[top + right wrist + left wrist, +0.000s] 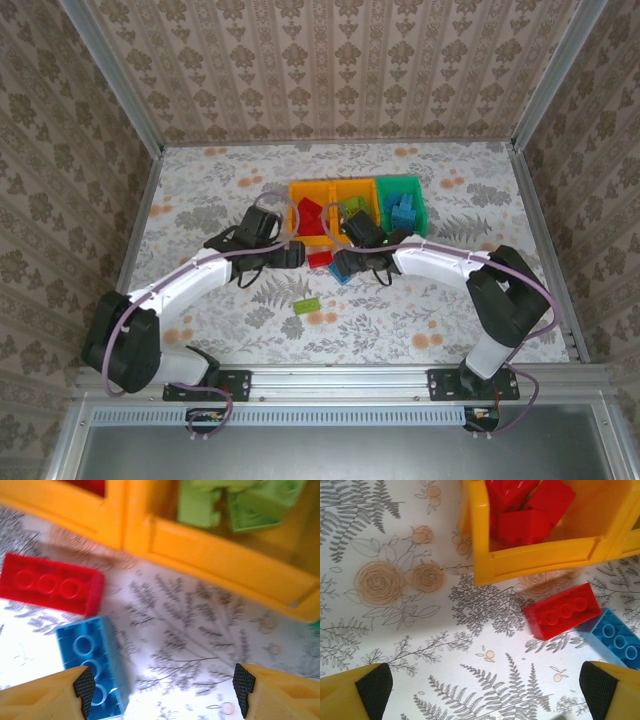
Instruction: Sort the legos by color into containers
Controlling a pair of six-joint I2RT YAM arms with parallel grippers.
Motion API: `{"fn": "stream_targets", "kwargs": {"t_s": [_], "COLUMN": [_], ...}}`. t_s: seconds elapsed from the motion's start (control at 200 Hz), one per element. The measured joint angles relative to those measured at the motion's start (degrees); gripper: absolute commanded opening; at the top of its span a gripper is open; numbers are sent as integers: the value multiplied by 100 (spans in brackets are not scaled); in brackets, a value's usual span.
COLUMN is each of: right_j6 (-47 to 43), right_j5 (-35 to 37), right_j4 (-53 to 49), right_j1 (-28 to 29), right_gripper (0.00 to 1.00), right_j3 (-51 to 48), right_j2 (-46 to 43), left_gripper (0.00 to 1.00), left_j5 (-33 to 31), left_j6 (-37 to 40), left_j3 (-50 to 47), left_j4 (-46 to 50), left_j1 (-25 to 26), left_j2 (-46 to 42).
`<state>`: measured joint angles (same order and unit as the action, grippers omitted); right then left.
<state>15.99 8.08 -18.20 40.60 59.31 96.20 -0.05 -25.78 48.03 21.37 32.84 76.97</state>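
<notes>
A flower-patterned table is seen from above, with three bins set in a row. The left orange-yellow bin is filled with red bricks, the middle orange-yellow bin with lime green ones, and the green bin with blue ones.

Three bricks are left loose on the table, one of each color. The lime green brick is set apart, behind both sets of fingers.

The left gripper is held wide open and empty, its pads touching nothing. Ahead of its right pad a red brick is laid flat, with a blue brick just beside it. Past them the left bin's wall is seen, with three red bricks counted inside.

The right gripper is likewise spread. The blue brick is found just inside its left pad, partly hidden by it; contact cannot be told. The red brick is placed beyond.
</notes>
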Motion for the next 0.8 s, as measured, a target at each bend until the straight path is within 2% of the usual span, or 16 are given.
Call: {"fn": "stream_targets", "kwargs": {"t_s": [0.355, 0.46, 0.54, 0.64, 0.705, 0.8], "right_j6": [-153, -254, -227, -229, -232, -236], "right_j5": [-234, -114, -57, 13, 48, 96], "right_j4": [140, 68, 101, 153, 199, 177], "right_j1": [345, 345, 345, 356, 356, 356], "right_gripper": [77, 66, 51, 37, 34, 33], "right_j3": [-42, 177, 254, 234, 164, 28], "right_j2": [693, 837, 933, 931, 876, 682], "left_gripper": [100, 100, 100, 100, 100, 100], "left_j5": [26, 28, 28, 28, 37, 46], "left_j6": [-2, 0, 0, 0, -2, 0], "left_j3": [-168, -184, -190, -192, -195, -195], "left_j4": [7, 7, 7, 7, 7, 4], "left_j1": [-144, -144, -144, -149, -168, -181], "left_j2": [-61, -61, -61, -61, -61, -61]}}
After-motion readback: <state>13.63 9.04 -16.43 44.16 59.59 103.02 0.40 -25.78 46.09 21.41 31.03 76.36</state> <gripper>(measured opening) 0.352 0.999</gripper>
